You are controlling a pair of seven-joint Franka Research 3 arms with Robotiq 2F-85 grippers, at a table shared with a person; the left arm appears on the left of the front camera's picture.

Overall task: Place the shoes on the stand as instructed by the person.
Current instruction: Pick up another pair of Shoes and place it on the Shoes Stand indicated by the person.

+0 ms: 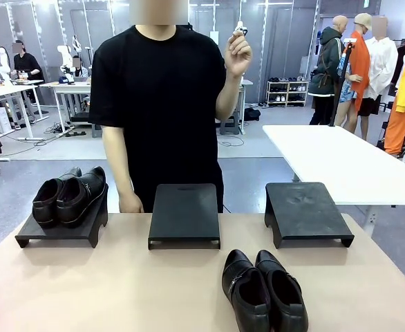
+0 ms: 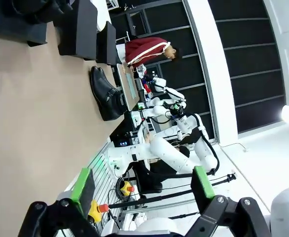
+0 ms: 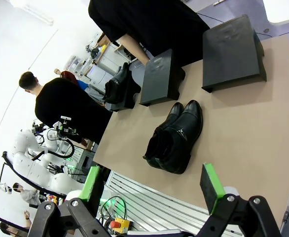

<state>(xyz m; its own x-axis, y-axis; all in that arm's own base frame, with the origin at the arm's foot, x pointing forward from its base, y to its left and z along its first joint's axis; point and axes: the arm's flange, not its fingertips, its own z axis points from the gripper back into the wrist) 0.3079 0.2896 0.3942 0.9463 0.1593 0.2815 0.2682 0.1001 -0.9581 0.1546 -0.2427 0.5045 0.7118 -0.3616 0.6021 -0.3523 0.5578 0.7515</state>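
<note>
Presently: one pair of black shoes (image 1: pixel 70 196) on left stand (image 1: pixel 56 232); second pair (image 1: pixel 263 290) on surface (image 1: pixel 119 290), robot's side; left claw (image 2: pixel 142 188) spread; right claw (image 3: pixel 152 188) spread.

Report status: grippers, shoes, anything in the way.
Left gripper open, right gripper open, nothing held. One pair of black leather dress shoes on left black stand; second pair on tan table, near side. Person's hand rests beside middle stand.

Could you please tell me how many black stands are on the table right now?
3. The left stand carries one pair of shoes, the middle stand in front of the person is bare, and the right stand is bare too. None seems hidden.
</note>
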